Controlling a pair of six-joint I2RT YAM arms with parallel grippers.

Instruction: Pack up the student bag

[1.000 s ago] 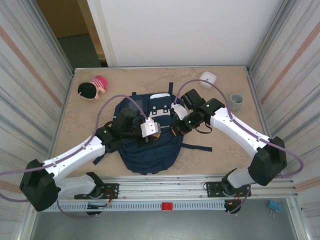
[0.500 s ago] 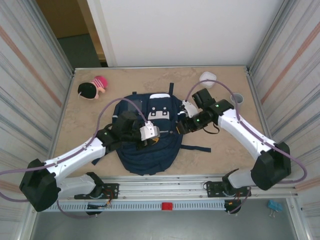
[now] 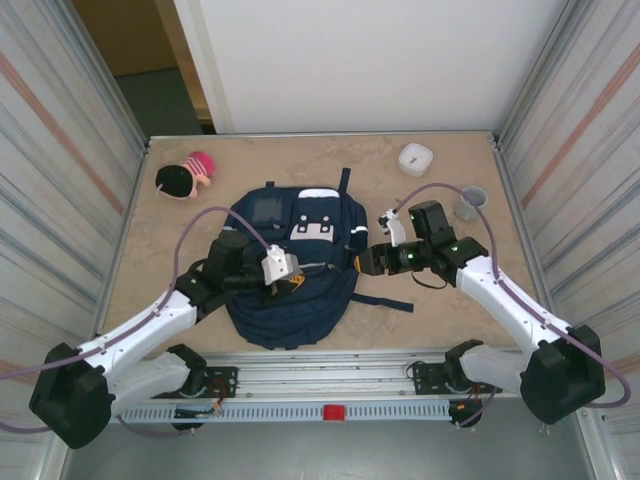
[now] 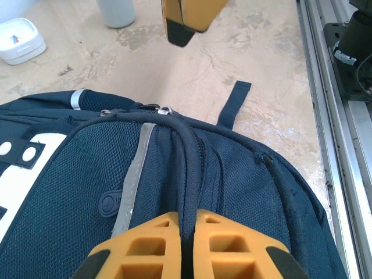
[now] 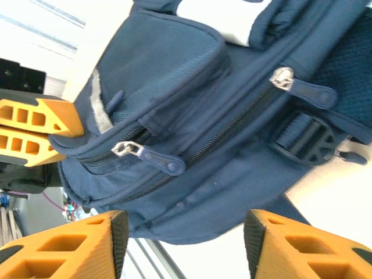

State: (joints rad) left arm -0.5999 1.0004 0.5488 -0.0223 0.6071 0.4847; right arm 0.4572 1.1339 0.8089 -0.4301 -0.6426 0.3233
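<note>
Student bag [image 3: 300,310] is lying centred on the surface [image 3: 270,160]
Left hand [image 4: 186,232] is pinching its dark piping; right hand [image 5: 185,232] is gaping at its 3 o'clock edge.

The left arm [image 3: 135,330], white-shelled with black joints, reaches from its base at the near left forward and toward the right, its forearm held low. The left claw [image 4: 186,224], orange and two-fingered, points toward the other arm. Its jaws are pressed together on a dark corded ridge of the navy blue fabric student bag [image 4: 232,180]. The right arm [image 3: 505,300], of like white and black build, bends inward from the near right, with its wrist turned to the left. The right claw [image 5: 185,229], also orange, stands with its jaws well apart and nothing between them. Its tips face the left claw, near it but not touching.
</note>
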